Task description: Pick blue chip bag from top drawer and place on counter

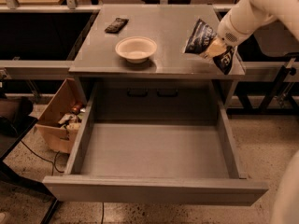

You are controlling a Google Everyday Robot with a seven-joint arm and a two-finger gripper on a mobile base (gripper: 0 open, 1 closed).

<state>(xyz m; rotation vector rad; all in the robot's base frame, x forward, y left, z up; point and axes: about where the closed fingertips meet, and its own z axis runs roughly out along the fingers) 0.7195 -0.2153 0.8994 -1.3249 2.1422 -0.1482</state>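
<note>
The blue chip bag (200, 37) is dark navy with white print and hangs tilted over the right front part of the grey counter (163, 24). My gripper (214, 47) is shut on its middle, at the end of my white arm (252, 10), which comes in from the upper right. The bag's lower end (226, 59) is close to the counter's right edge; I cannot tell whether it touches. The top drawer (154, 148) is pulled wide open below the counter, and its grey floor holds nothing.
A white bowl (136, 49) stands at the counter's front middle. A small flat black packet (116, 25) lies at the back left. A grey panel with two dark handles (154, 99) sits behind the drawer. A cardboard box (58, 120) stands on the floor at the left.
</note>
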